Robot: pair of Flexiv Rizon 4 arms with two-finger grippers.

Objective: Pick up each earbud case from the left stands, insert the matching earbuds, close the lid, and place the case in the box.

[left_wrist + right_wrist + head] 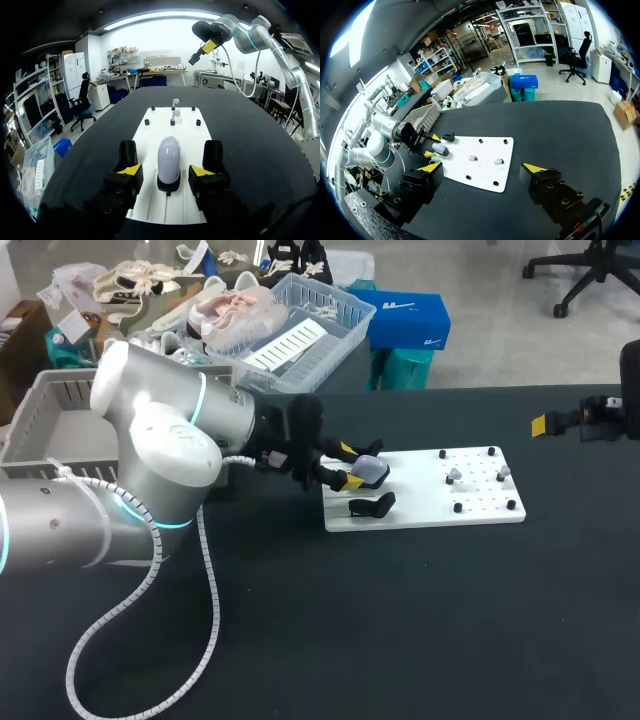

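Observation:
A pale grey earbud case [370, 472] [168, 159] [440, 149] stands upright on a black stand at the left end of the white board [420, 512]. My left gripper [352, 466] [166, 172] straddles it, one yellow-tipped finger on each side, with a gap showing on both sides, so it is open. Beside it, a second black stand [372, 505] is bare. Two small earbuds [455, 476] [174, 103] [472, 158] sit on pegs at the board's right end. My right gripper [548, 424] [482, 170] hangs open and empty, well above the table's far right.
A grey open crate [40, 410] [427, 115] stands at the table's back left, behind my left arm. Small black pegs [457, 507] dot the right half of the white board. A white cable [150, 590] loops from my left arm onto the black tabletop.

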